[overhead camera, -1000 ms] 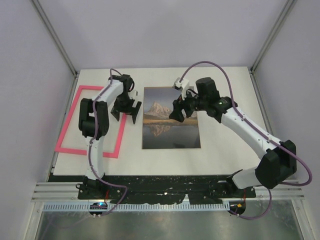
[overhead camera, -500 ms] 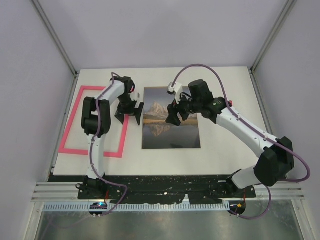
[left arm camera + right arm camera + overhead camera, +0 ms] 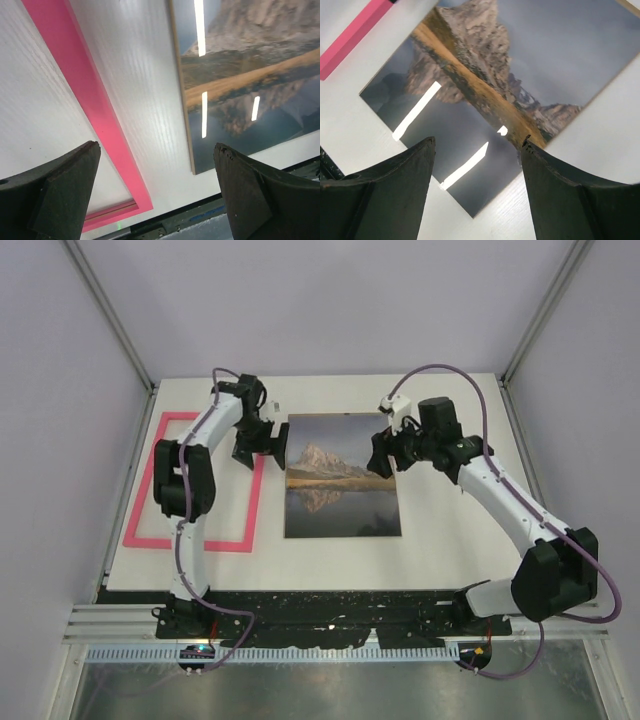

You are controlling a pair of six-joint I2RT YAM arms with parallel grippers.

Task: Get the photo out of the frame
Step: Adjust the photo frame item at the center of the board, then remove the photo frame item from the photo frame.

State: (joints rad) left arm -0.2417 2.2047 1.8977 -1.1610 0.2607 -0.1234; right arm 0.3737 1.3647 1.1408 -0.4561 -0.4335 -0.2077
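Top external view gives me the photo (image 3: 342, 475) lying flat and face up on the white table (image 3: 450, 540), near the middle and fully outside the pink frame (image 3: 190, 542). The frame lies flat on the left part of the table. A strip of bare table separates its right rail from the photo's left edge, so the two do not touch. My left gripper (image 3: 264, 448) hangs over that strip toward the far end. In the left wrist view I see its two fingers (image 3: 65, 195) spread wide, with the frame's rail below on one side and the photo's edge on the other, and nothing held. My right gripper (image 3: 386, 454) is over the photo's right edge, in the far half. In the right wrist view its fingers (image 3: 395, 185) stand apart too, with the mountain and its reflection showing in the gap below them, and they grip nothing. Bright strips of light glare on the print. Neither gripper touches the surface beneath it.
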